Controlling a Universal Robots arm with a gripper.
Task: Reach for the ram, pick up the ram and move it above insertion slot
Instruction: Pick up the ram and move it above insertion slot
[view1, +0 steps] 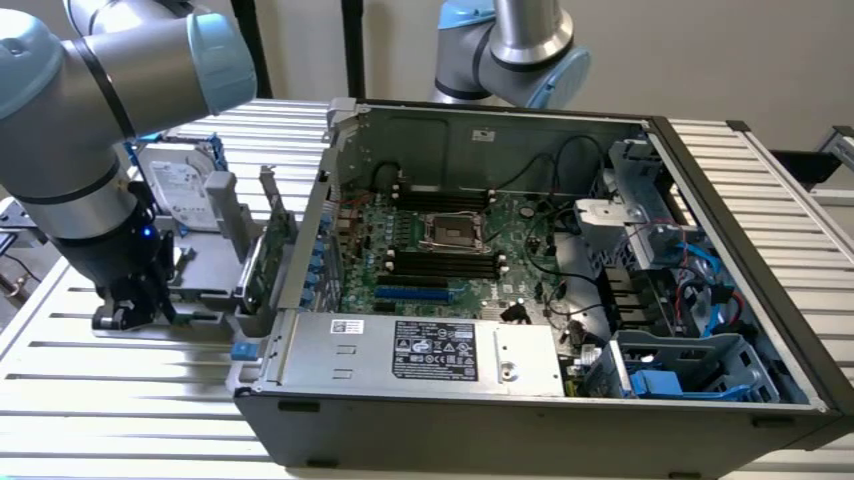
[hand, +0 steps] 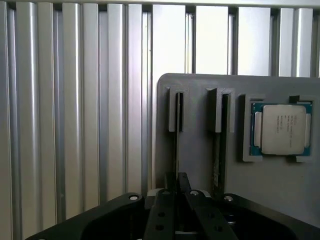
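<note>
In the exterior view, the arm (view1: 80, 130) is hanging down on the exterior view's left. Its claw (view1: 127, 300) is sitting low at the gray holder (view1: 198, 262) on the slatted table (view1: 134, 380), beside the open computer case (view1: 534, 430). The long black slots (view1: 447, 263) inside the case are lying well apart from the claw. A tall green card (view1: 274, 255) and the case wall (view1: 310, 220) are standing in between, so a low carry could be bumping into them. In the wrist view, the claw (hand: 176, 179) is sitting right at the end of the ram (hand: 176, 145), which is standing on its thin edge in a groove of the holder. I cannot tell if the claw is pinching the ram or just waiting around it. A second thin stick (hand: 220, 150) is standing in the next groove, just beside, and a square chip (hand: 281, 129) is lying further over. If the grip is weak or crooked, the ram could be tilting, sticking in its groove, or slipping out.
</note>
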